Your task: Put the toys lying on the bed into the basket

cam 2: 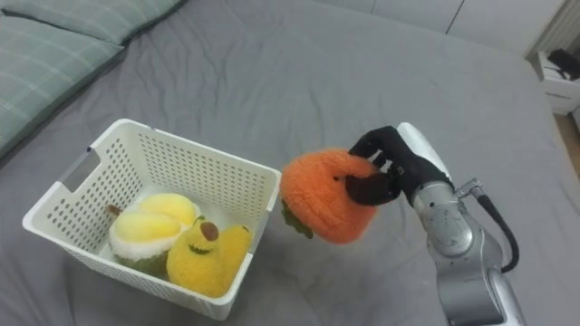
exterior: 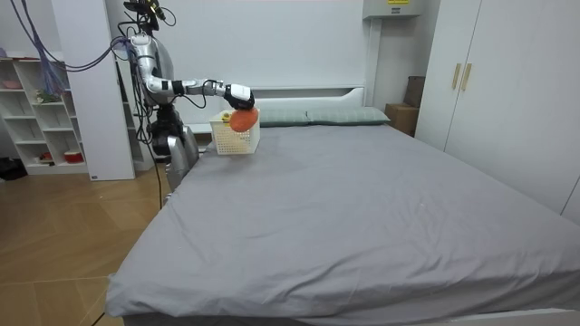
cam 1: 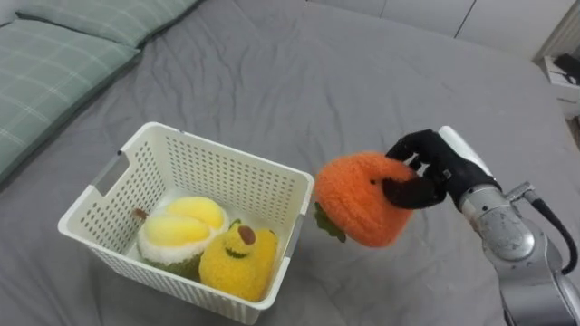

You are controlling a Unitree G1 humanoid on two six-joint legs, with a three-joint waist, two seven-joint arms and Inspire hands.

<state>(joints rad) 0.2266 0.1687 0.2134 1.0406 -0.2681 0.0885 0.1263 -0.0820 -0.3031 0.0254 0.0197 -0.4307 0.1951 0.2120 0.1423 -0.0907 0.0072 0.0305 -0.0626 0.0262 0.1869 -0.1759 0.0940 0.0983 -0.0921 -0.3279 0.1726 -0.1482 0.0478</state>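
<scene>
Reference point: white basket (cam 1: 163, 145), resting on grey bed (cam 1: 362, 72). Inside basket, near corner: yellow plush toy (cam 1: 237, 263) touching a yellow-and-white plush toy (cam 1: 181, 231). Just right of basket, apparently lifted off bed: orange plush toy (cam 1: 358, 204), gripped from its far side by right hand (cam 1: 430, 172), fingers and thumb curled into the plush. Beyond basket, to its left: green checked pillows (cam 1: 54, 63). Step judged: transfer of orange plush toy into basket. Recommend raising it above basket's right rim before carrying left, aiming for the bare far half, and releasing only once over the opening. Risk judged: basket sliding if rim is struck.
</scene>
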